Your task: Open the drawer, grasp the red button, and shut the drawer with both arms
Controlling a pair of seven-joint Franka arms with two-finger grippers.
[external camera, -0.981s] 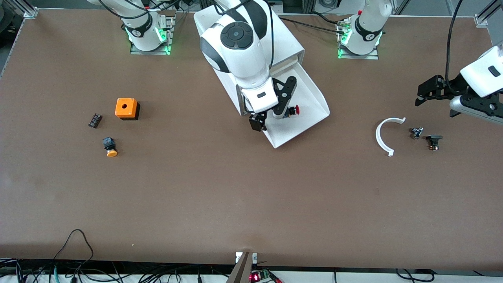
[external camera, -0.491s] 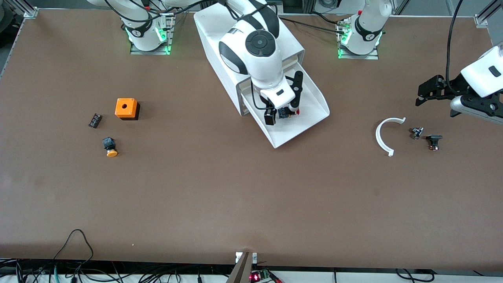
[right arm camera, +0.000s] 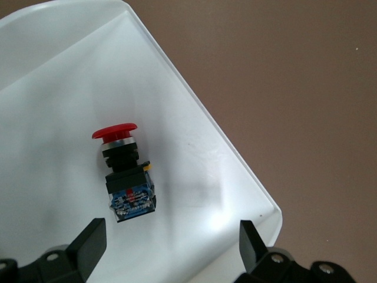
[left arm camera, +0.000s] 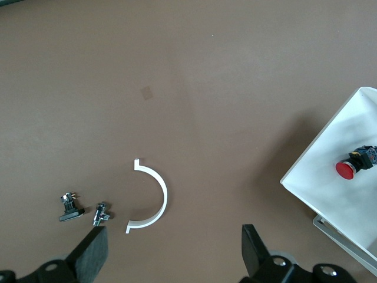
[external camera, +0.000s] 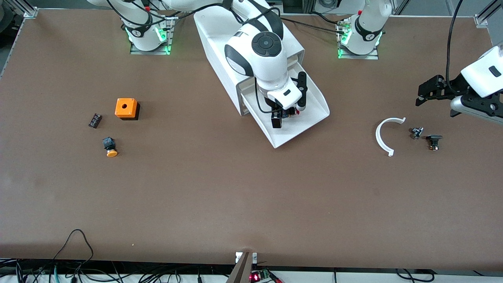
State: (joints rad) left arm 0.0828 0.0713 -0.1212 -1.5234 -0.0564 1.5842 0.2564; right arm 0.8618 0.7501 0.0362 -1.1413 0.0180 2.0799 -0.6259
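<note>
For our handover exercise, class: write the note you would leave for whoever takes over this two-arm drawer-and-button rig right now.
Right pincer: open, over the open drawer, fingers still above and short of the button, not closed on it.
Left pincer: open, waiting over the table at the left arm's end, above the white arc and two small parts.
Button: lying on its side in the drawer, red cap visible.
Done: drawer pulled out of the cabinet.
Left: grasp the button, lift it out, close the drawer.
</note>
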